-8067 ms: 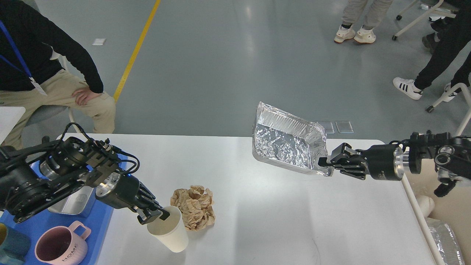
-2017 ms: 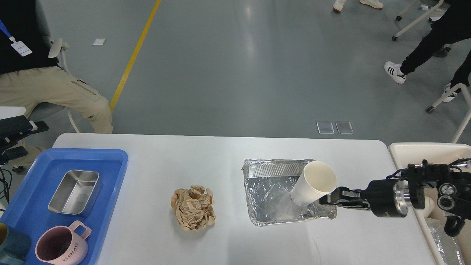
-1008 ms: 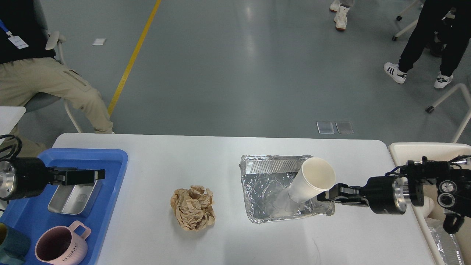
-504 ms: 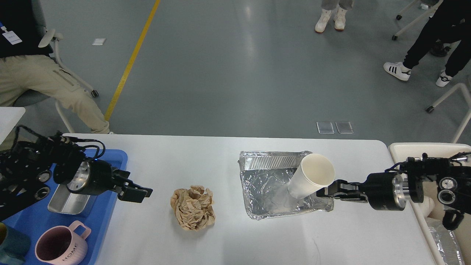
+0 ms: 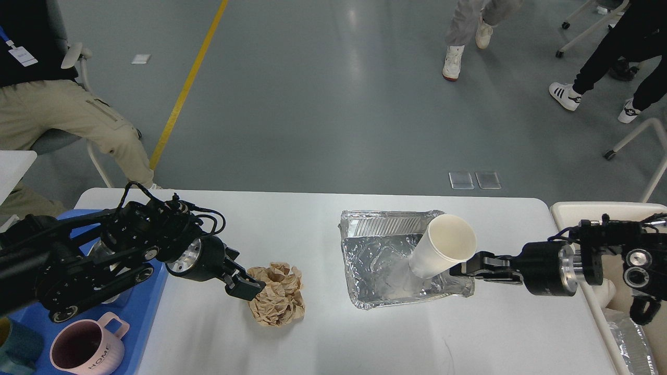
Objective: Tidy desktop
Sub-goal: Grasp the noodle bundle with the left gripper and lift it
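The crumpled paper ball [image 5: 276, 301] lay on the surface [image 5: 323, 344], left of the foil tray [image 5: 383, 271]; light and soft, best pinched mid-body. Left end effector [image 5: 245, 286] neared it, opening unclear. Right end effector [image 5: 464, 270] pinched the tray's rim.

Left claw [image 5: 245, 286] seen from the side, its fingers visible; pink mug [image 5: 86, 351] cropped

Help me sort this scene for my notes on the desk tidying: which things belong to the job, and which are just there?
Belong to the job:
- desktop
- crumpled brown paper, at the left gripper
- foil tray, held at its edge by the right gripper
- paper cup leaning in the foil tray

Just there:
- blue tray with pink mug
- cream bin
- people around the desk
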{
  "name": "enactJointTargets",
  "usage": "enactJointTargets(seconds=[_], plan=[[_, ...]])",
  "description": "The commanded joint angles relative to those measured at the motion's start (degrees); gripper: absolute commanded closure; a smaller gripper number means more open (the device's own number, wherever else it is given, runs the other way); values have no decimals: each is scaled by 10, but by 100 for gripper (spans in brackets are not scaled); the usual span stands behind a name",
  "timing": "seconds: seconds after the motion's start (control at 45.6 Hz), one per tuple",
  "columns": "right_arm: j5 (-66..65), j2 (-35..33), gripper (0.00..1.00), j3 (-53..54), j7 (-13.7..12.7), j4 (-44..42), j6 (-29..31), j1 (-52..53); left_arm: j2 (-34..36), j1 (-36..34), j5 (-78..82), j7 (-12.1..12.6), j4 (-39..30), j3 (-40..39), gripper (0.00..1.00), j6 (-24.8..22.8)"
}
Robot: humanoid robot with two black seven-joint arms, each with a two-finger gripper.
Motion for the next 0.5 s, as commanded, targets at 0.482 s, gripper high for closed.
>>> enactJointTargets(seconds=[0.482], plan=[[1, -6, 100, 3, 2, 1, 0, -4, -115, 6, 4, -5, 123, 67, 6, 96]])
